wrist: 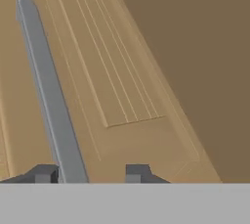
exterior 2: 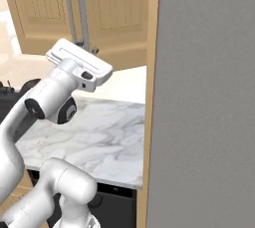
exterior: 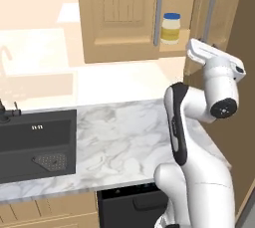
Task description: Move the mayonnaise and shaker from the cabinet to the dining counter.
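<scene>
Pincer [wrist: 90, 173] open at the right door's bar handle [wrist: 49, 91], door part open.

From the left base camera I see the mayonnaise [exterior: 171, 28] standing on the shelf inside the cabinet [exterior: 119, 15], showing through the gap between the two doors; the hand reaches up to the right door's handle, I judge to swing it wider for access. I can't make out the shaker. From the right base camera, the hand sits just below the two grey handles, over the narrow marble top [exterior 2: 94, 137]. Through the hand camera, the fingertips [wrist: 46, 174] stand wide apart, one touching the bar; they do not clamp it.
</scene>
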